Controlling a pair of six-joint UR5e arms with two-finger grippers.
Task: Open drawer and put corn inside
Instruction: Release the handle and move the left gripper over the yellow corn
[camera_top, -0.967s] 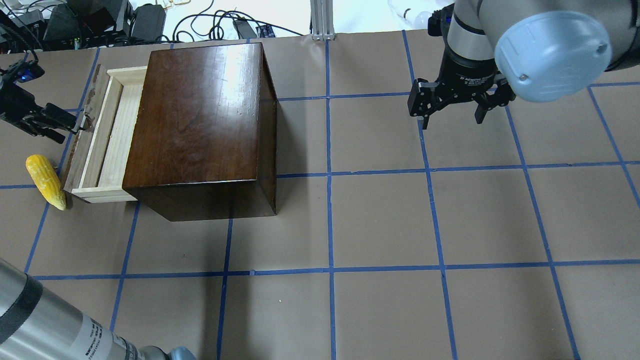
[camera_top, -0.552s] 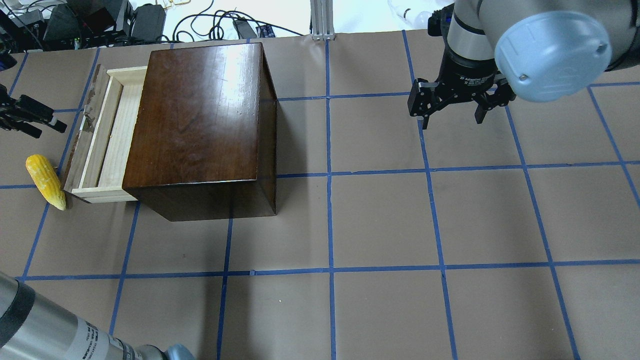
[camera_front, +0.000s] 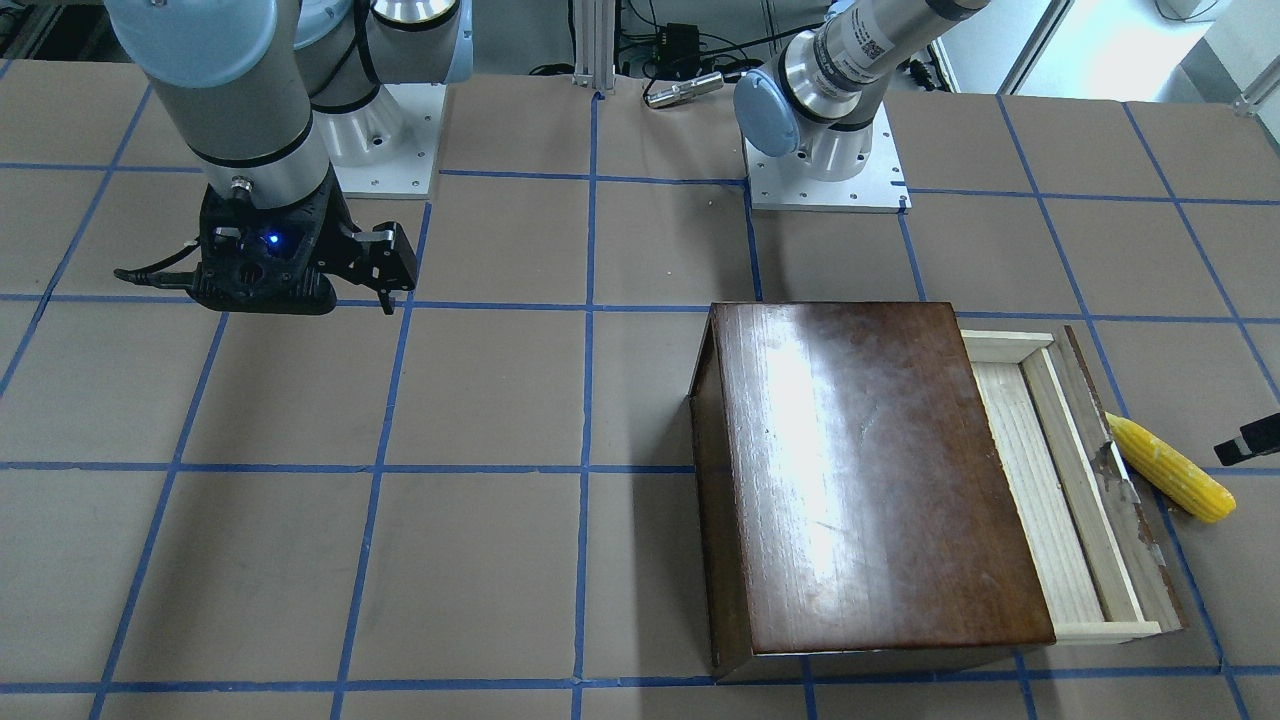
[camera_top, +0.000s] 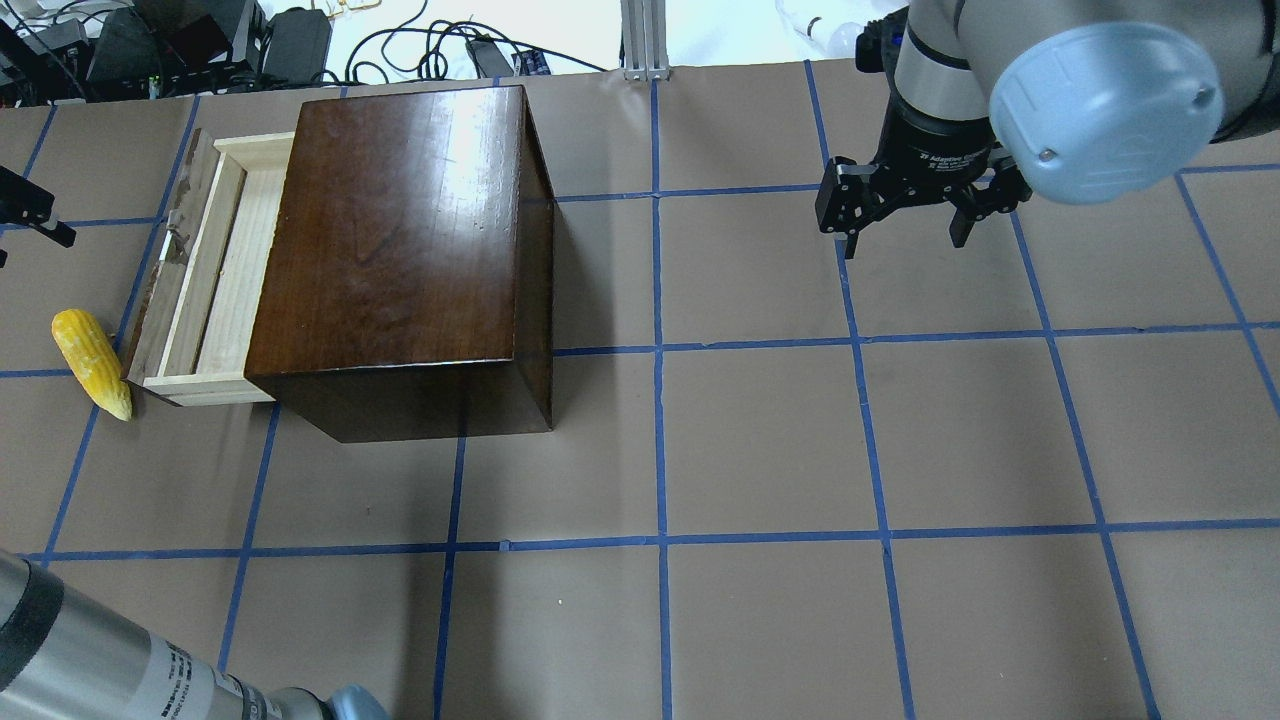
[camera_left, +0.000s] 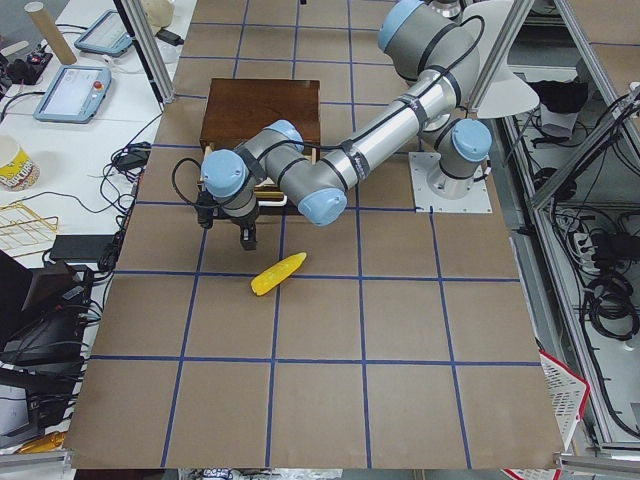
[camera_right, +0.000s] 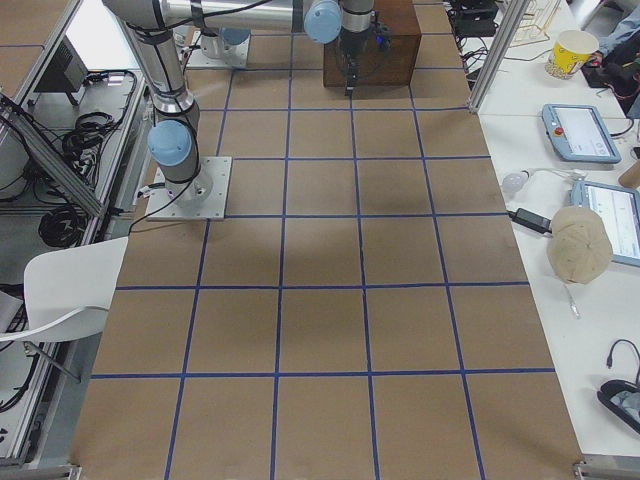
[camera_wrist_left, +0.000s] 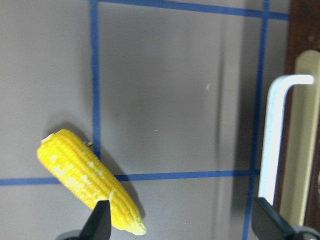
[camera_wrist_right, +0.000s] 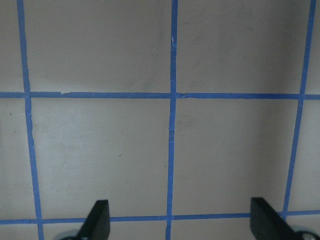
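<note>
**A:** where's the corn (camera_top: 92, 363) at?

**B:** lying on the surface (camera_top: 760, 430), just beside the front of the drawer (camera_top: 232, 280), which is pulled out. The left gripper (camera_wrist_left: 182, 222) hovers near it, spread and empty. The right gripper (camera_top: 905, 235) is spread too, well apart.

**A:** next?

**B:** I'd guess shift over the cob, drop, pinch.

Brown tabletop (camera_top: 760, 620), blue tape grid (camera_top: 660, 440), white chair (camera_right: 80, 275), possibly a cup (camera_right: 572, 52)
</note>
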